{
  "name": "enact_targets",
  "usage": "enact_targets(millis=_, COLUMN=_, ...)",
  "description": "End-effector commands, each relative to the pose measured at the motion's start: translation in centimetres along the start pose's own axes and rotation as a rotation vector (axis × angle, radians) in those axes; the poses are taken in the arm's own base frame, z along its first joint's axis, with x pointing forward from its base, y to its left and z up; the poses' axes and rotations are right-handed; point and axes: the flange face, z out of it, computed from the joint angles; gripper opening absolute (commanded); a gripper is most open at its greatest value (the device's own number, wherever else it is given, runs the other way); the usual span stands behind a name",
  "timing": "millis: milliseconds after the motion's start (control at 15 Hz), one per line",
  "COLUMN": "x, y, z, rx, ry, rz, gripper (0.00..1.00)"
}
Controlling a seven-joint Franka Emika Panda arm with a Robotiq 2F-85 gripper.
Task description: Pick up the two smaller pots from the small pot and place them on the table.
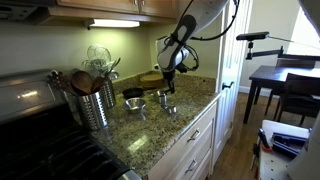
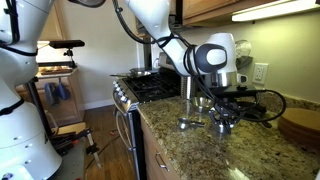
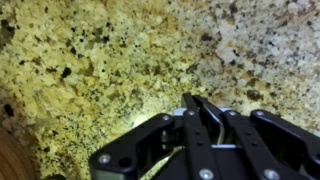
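The near smaller pot (image 2: 222, 125) sits just beneath my gripper (image 2: 226, 106), the far smaller pot (image 2: 185, 122) off to its side, the small pot (image 2: 205, 102) behind. My jaws look pinched together, holding the near smaller pot. Clipping a short handle could send light, polished round steel skating over the hard speckled granite table (image 2: 200, 150).

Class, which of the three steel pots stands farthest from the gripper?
The pot nearest the utensil holder; the other two stand close by the gripper.
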Motion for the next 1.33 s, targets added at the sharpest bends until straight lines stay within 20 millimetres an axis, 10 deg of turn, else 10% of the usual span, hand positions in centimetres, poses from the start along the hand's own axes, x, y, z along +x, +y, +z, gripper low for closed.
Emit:
enact_targets(millis=0, x=-1.3, y=0.1, z=-1.4, rx=-0.009, ry=-0.005, rz=0.003, gripper=0.07)
enact_targets(millis=1267, x=-2.5, y=-1.7, z=-5.9, rx=-0.070, ry=-0.008, rz=0.009, gripper=0.07)
